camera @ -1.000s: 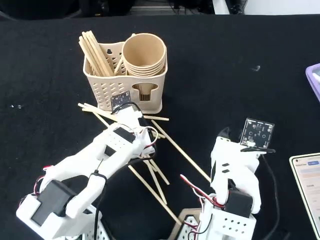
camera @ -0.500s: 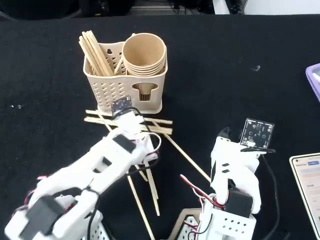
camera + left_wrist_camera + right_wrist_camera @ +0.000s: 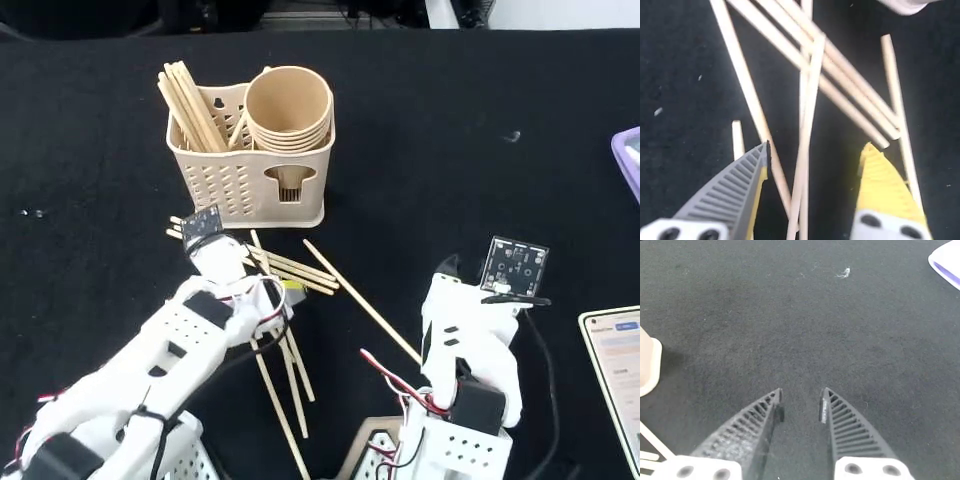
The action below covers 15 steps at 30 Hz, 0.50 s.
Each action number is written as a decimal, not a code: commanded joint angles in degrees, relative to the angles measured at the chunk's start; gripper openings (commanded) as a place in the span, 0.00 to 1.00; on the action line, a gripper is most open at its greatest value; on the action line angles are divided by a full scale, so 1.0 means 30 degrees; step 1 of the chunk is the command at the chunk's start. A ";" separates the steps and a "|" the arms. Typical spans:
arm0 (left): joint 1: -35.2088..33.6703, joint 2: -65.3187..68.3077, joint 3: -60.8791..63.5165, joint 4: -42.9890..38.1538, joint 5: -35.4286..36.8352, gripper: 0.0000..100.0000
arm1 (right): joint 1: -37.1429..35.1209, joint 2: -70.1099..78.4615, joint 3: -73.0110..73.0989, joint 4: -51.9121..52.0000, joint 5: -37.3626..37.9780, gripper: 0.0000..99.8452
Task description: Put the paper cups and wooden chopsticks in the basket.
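Straddling loose chopsticks (image 3: 300, 271) just in front of the basket (image 3: 240, 182), the left tool (image 3: 816, 147) hangs spread, having just let go of some; paper cups (image 3: 288, 105) already stand inside the basket; the right tool (image 3: 800, 395), also spread, rests well away.

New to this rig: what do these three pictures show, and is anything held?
Two white robot arms sit side by side at a black cloth table. One picture looks down from a fixed camera; the other two come from a camera on each arm's wrist. A beige slotted plastic basket holds stacked brown paper cups and some wooden chopsticks; more loose chopsticks lie in front of it. The left gripper is open astride a few of them, nothing clamped. The right gripper is open over bare cloth, empty.
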 commanded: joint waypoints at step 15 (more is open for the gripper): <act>-0.9245 -1.3890 -0.0073 0.7267 -0.7326 0.30 | -0.5216 -0.1597 -0.3648 0.3165 0.4190 0.13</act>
